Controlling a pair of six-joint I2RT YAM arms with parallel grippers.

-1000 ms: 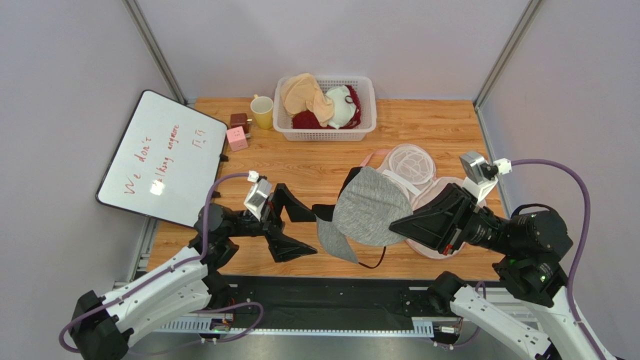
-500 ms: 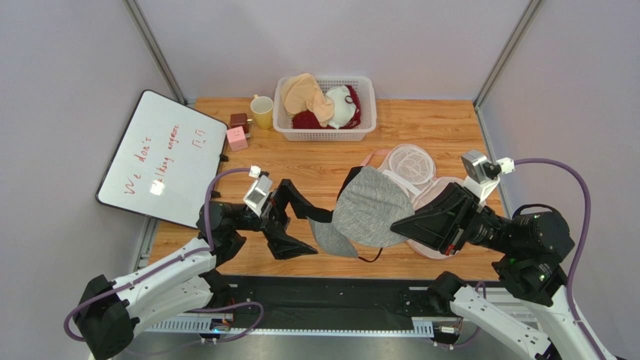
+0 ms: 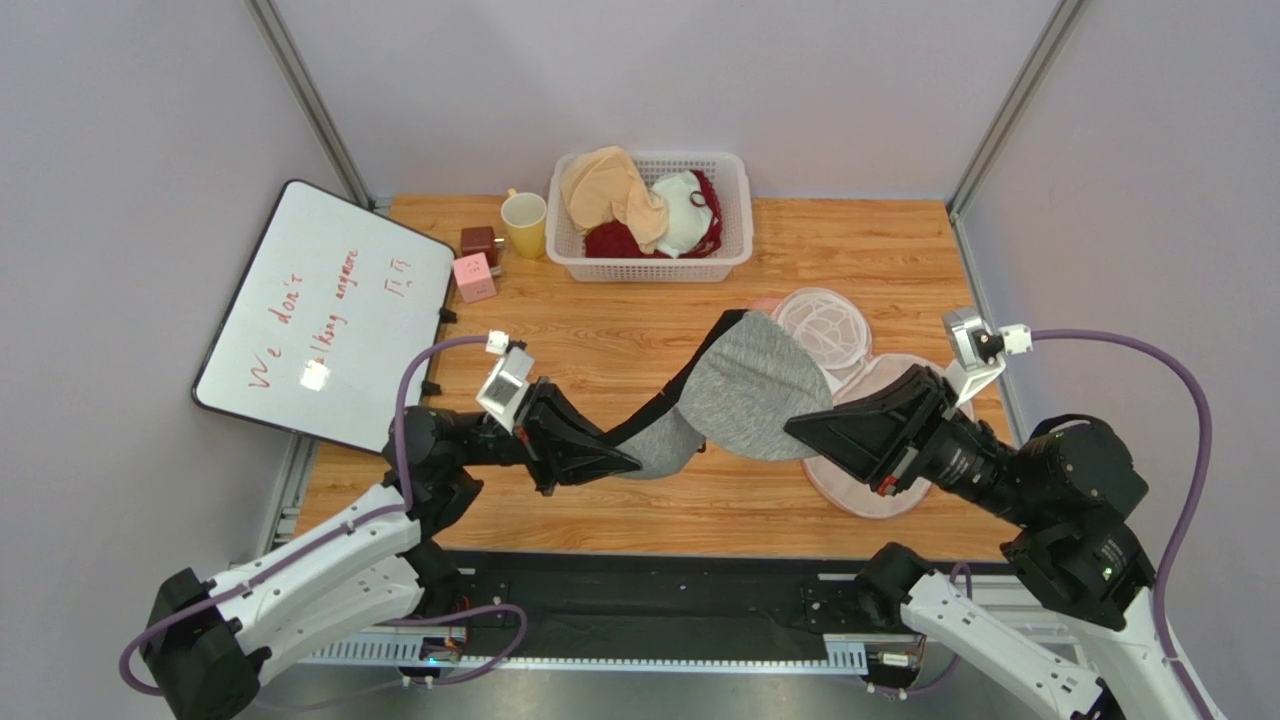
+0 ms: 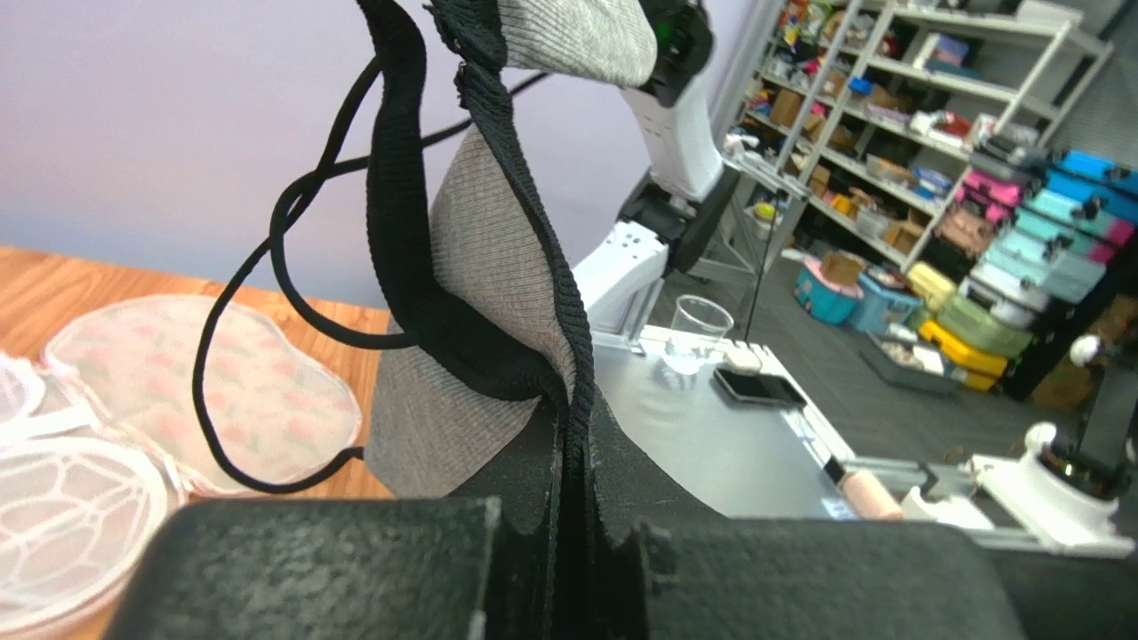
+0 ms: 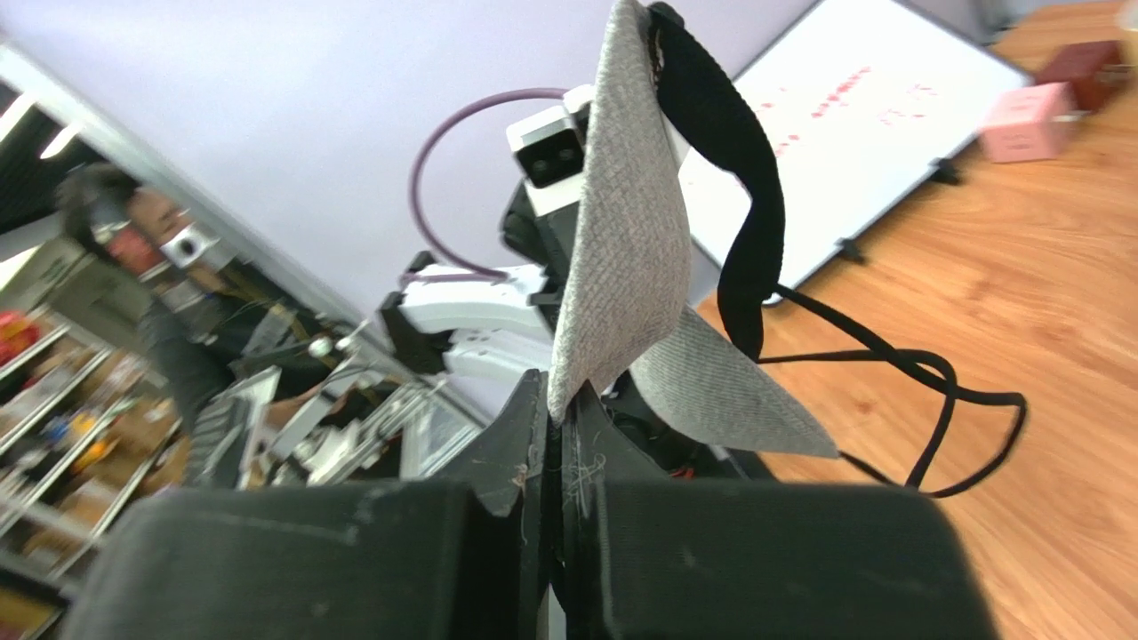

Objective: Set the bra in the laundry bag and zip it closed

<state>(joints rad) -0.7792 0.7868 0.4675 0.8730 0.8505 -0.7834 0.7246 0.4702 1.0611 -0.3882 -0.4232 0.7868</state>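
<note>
Laundry bag [image 3: 822,324] partly behind bra [image 3: 751,393]

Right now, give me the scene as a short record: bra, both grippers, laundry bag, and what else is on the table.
bra: heather-grey, held up, stretched between both grippers, overlapping the bag in the top view
left gripper: shut on the bra's black band
right gripper: shut on a grey cup edge
laundry bag: lying open on the table, mesh lining showing, not zipped
other items: white basket holding garments, yellow mug, whiteboard, pink cube, brown cube
</note>
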